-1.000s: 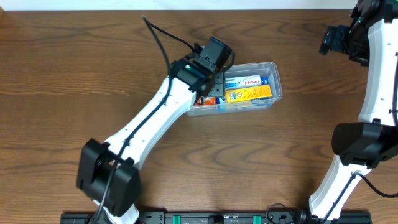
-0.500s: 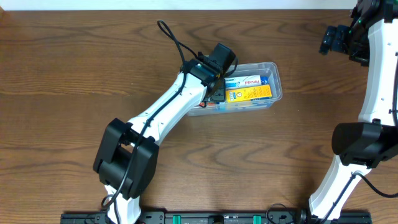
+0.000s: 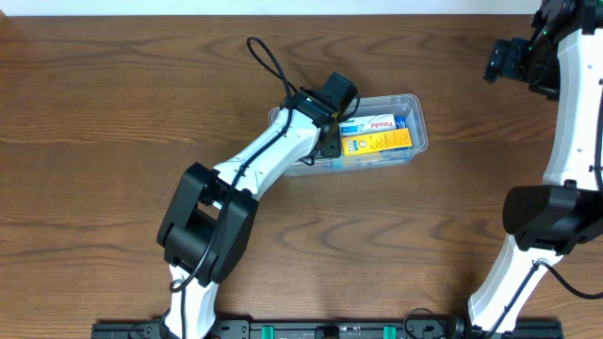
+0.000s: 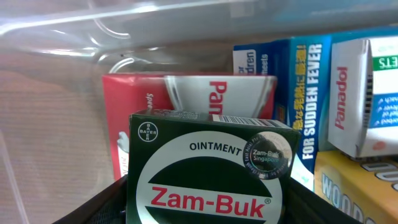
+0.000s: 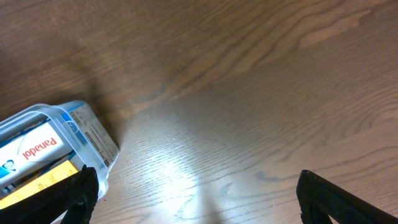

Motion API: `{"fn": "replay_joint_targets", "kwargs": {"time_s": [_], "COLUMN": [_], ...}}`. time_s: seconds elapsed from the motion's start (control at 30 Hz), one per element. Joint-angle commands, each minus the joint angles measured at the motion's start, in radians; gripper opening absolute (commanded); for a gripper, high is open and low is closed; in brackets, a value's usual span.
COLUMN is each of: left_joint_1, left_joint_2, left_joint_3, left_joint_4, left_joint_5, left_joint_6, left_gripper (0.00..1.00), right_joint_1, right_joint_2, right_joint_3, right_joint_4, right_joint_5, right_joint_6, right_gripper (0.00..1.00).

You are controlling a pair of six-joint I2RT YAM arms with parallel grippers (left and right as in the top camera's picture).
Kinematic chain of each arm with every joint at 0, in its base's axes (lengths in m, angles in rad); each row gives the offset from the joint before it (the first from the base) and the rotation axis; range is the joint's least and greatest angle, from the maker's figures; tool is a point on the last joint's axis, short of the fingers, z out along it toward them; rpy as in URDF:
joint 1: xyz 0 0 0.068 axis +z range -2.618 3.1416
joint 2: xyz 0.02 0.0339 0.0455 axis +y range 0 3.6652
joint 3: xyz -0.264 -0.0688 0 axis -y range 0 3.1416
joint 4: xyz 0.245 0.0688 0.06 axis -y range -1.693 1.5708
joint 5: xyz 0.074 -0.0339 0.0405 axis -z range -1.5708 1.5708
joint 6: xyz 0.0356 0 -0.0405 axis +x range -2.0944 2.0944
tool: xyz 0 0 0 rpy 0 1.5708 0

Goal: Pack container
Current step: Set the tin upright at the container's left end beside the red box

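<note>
Left wrist: green box reads "Zam-Buk Ointment", Bayer logo.
Left gripper clamps it in the container, beside Panadol box; right gripper spread wide, empty.

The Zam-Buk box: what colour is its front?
The box is dark green, with red lettering on white; the left wrist view shows it best.
</note>
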Motion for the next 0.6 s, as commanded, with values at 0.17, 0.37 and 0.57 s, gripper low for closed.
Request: {"fn": "replay_joint_targets", "kwargs": {"time_s": [0.17,0.37,0.57], "left_joint_1": [0.018,0.020,0.020], "left_joint_2": [0.007,0.007,0.007], "left_joint_3": [-0.007,-0.007,-0.007], "left_joint_4": [0.003,0.014,0.016], "left_joint_5": [-0.035,-0.035,-0.035], "left_joint_6": [-0.016,-0.016,-0.016], "left_gripper": [0.68,0.68,0.68], "right_joint_1": [-0.001,-0.001,0.000], "right_joint_2": [-0.006,-0.006,-0.006], "right_joint_3": [0.012,0.012,0.012], "right_joint_4": [0.000,0.000,0.000], "right_joint_5": [0.007,0.007,0.007], "right_joint_6": [0.016,0.016,0.016], "right_gripper": [0.99,0.99,0.99]}}
